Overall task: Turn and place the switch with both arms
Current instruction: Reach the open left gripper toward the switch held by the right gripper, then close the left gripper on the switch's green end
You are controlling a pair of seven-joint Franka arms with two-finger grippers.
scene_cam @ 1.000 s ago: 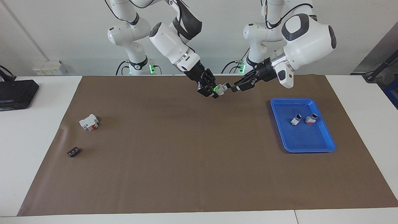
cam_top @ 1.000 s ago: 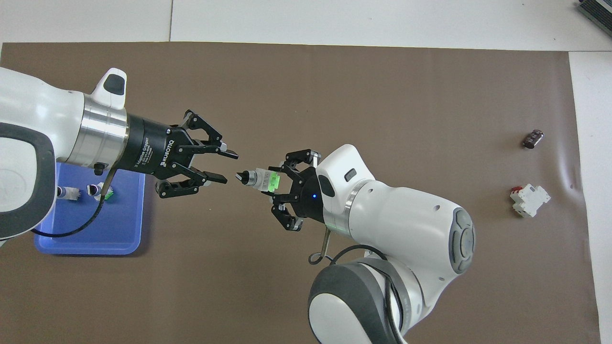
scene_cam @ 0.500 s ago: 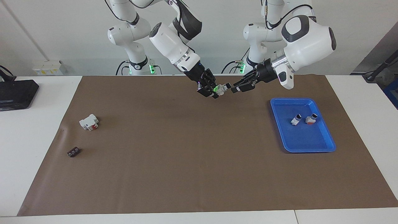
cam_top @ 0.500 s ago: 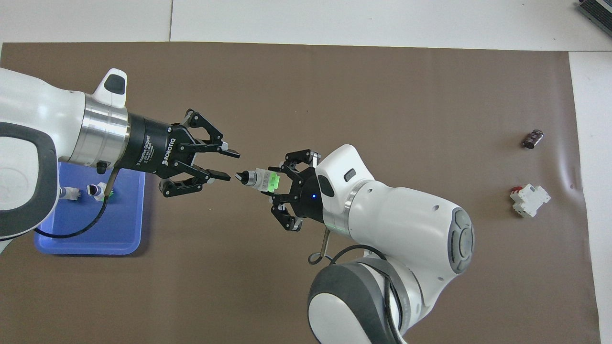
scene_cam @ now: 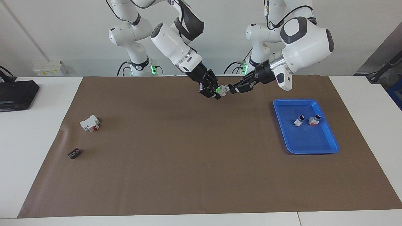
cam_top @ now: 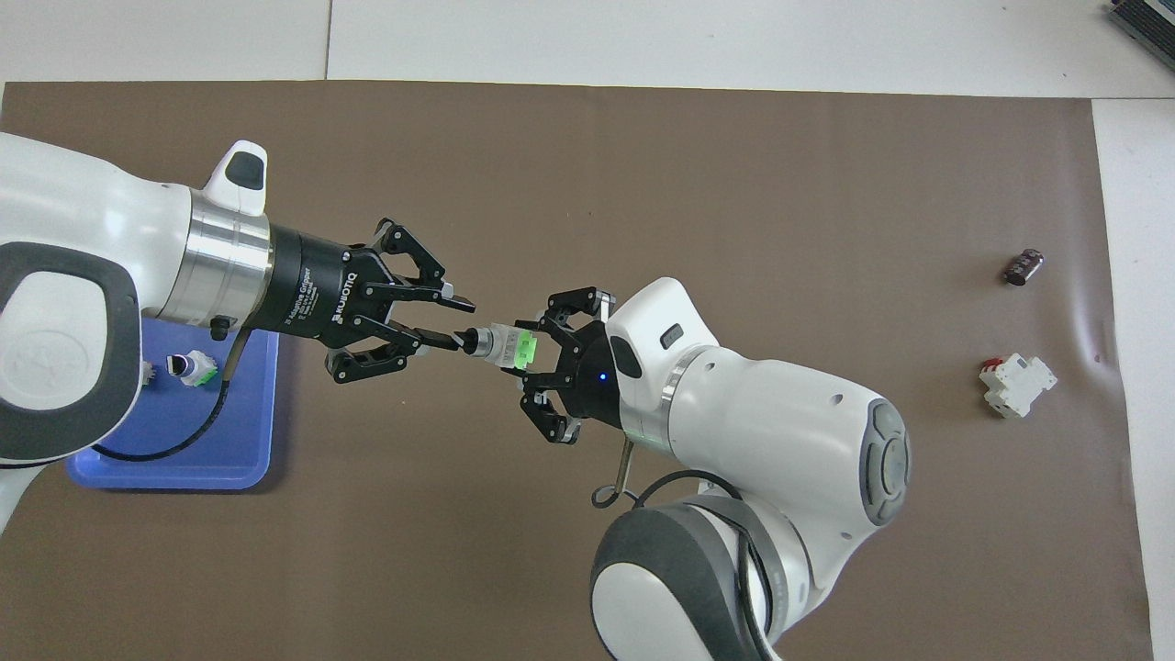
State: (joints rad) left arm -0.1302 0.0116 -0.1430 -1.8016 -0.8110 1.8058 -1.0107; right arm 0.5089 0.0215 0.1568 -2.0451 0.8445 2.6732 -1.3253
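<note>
Two sets of fingers, right pinching switch, left "ROBOTIQ"-marked, spread around knob.

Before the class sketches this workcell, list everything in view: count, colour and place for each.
table: one, white, under everything
mat: one, brown, covering the table's middle
tray: one, blue, on the mat toward the left arm's end
small switches: two, white with dark knobs, in the tray
block: one, white and red, on the mat toward the right arm's end
small part: one, dark, farther from the robots than the block
black device: one, at the table's edge
switch: one, white with green end, in the air over the mat
right gripper: black, shut on the switch
left gripper: black, at the switch's knob end
</note>
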